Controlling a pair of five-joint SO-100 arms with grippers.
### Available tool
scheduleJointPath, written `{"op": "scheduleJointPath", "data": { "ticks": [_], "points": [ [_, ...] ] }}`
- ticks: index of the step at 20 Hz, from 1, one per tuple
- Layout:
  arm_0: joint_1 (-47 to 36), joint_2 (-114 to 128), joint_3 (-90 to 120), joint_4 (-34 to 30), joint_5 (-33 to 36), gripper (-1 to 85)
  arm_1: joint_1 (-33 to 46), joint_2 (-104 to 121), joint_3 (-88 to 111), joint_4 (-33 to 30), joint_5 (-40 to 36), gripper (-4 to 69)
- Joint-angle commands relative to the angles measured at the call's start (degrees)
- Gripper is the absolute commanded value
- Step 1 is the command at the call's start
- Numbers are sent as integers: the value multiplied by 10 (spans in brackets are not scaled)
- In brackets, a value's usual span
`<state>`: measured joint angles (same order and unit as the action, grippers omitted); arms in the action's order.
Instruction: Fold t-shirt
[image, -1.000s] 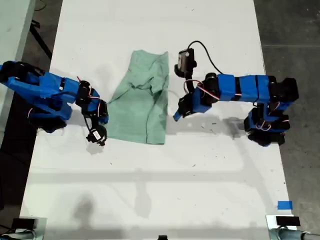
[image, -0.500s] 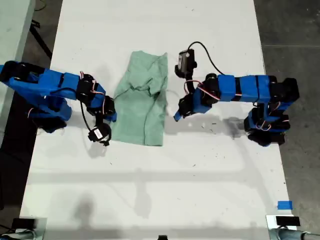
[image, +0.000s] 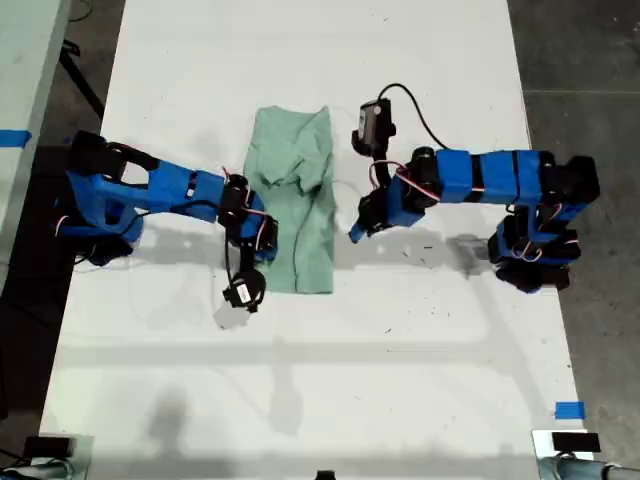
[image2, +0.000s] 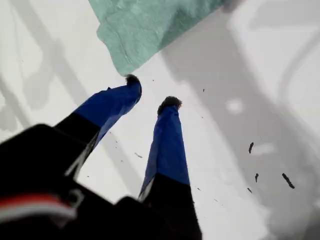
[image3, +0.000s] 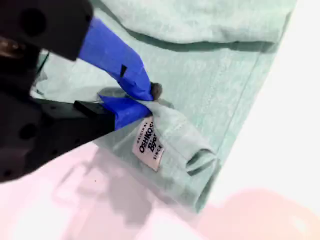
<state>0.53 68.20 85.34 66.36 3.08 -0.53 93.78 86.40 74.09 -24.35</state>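
Seen from above in the exterior view, a long white table (image: 300, 380) runs between strips of dark grey floor (image: 585, 60), with a pale surface (image: 25, 60) at the exterior view's upper left carrying a strip of blue tape (image: 14, 137). A second scrap of blue tape (image: 569, 410) sits near the table's lower right corner in that view. The t-shirt (image: 300, 200), pale mint green and wrinkled, lies partly folded into a narrow upright band in the upper middle of the table, between two blue arms. My second gripper (image: 262, 228) reaches in from the exterior view's left and sits on the cloth's left edge; my first gripper (image: 354, 234) comes from the exterior view's right and rests just beside the cloth's right edge, on bare table. Arm shadows fall across the white surface.

In the first wrist view, my first gripper (image2: 150, 92) has its two blue fingers spread apart with nothing between them, tips near a corner of the t-shirt (image2: 145, 30). The table (image2: 240, 75) here shows small dark specks (image2: 287, 180).

In the second wrist view, my second gripper (image3: 146, 102) is clamped on a raised pinch of the t-shirt (image3: 220, 85), beside a white sewn label (image3: 150, 144). The table (image3: 290, 140) shows bare beyond the hem.
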Motion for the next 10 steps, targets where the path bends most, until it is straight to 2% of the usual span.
{"op": "scheduleJointPath", "data": {
  "ticks": [1,2,3,4,10],
  "points": [
    [-17,-74,-120,18,32,21,-4,44,-2,-24,8,122],
    [-17,-105,-176,58,47,183,-4,44,-2,-24,9,122],
    [-18,-128,-236,116,54,265,-4,44,0,-24,9,122],
    [-23,-128,-271,159,61,276,-4,44,0,-24,9,122],
    [-59,93,-253,313,112,309,-7,55,0,-17,10,122]
  ]
}}
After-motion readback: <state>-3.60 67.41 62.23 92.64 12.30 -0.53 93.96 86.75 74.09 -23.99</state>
